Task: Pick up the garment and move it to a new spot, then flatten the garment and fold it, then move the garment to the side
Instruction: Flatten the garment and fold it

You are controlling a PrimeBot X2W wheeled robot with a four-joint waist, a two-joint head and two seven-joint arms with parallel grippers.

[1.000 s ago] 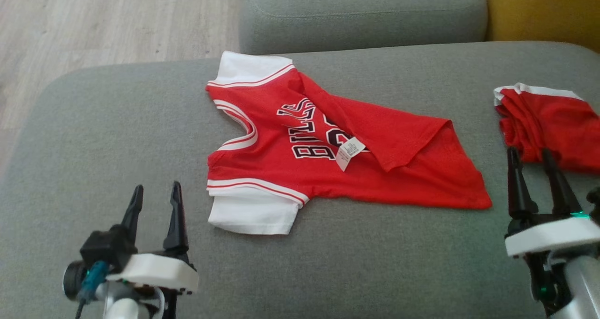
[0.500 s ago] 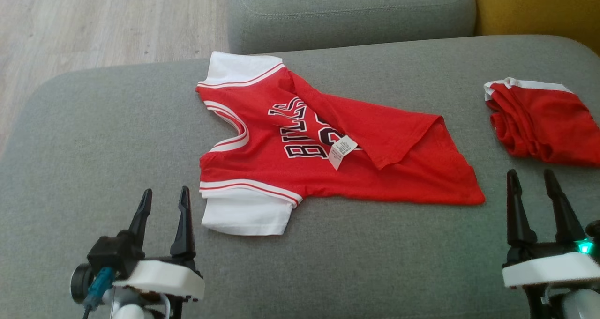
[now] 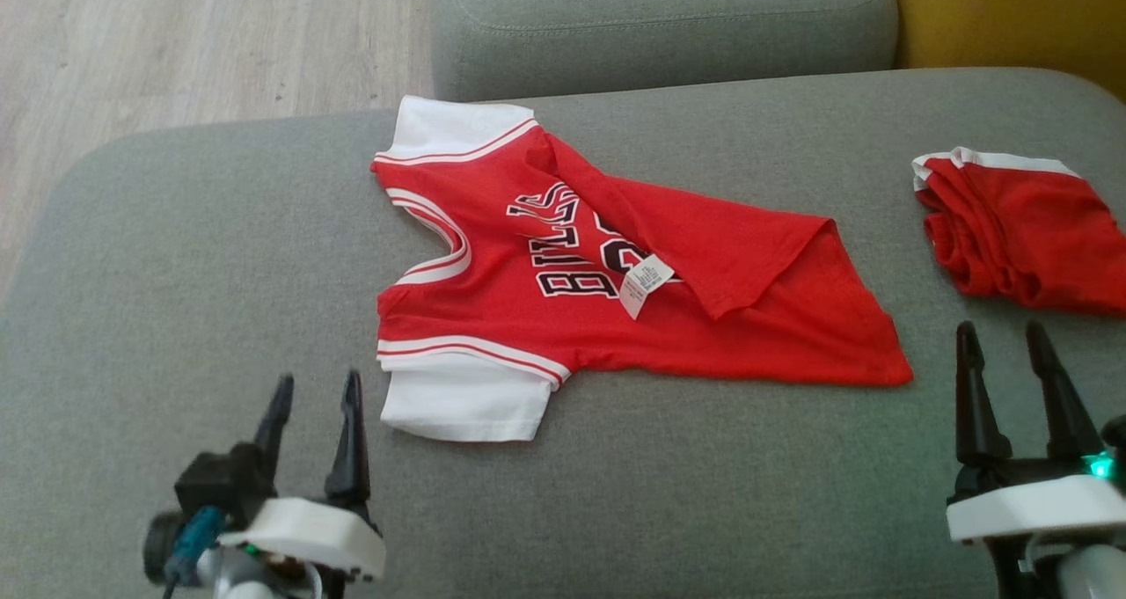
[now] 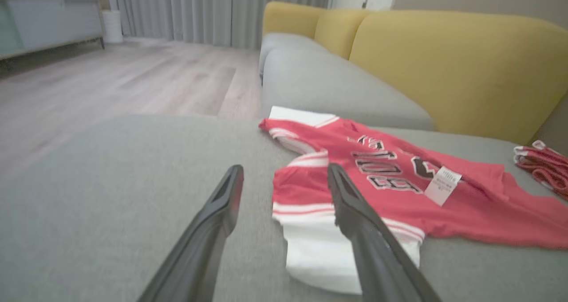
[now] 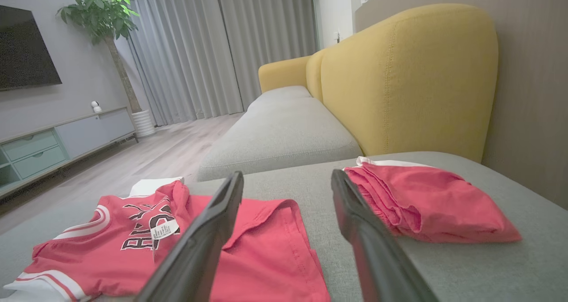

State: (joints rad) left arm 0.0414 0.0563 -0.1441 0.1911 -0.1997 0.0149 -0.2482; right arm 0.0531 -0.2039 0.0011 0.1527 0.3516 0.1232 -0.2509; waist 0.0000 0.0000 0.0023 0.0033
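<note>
- On the grey sofa seat (image 3: pixel 176 273), the red jersey (image 3: pixel 493 317) lies rumpled, hem flipped.
- Right gripper (image 3: pixel 1001 328) has drawn back from the folded red garment (image 3: pixel 1029 238), spread and empty.
- Left gripper (image 3: pixel 318 379), spread, hovers near the jersey: pickup likely next.

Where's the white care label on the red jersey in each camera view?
Head view: care label at centre, on the red jersey.
Left wrist view: right of centre.
Right wrist view: lower left.
Shared landmark: the black BULLS lettering right beside it.
</note>
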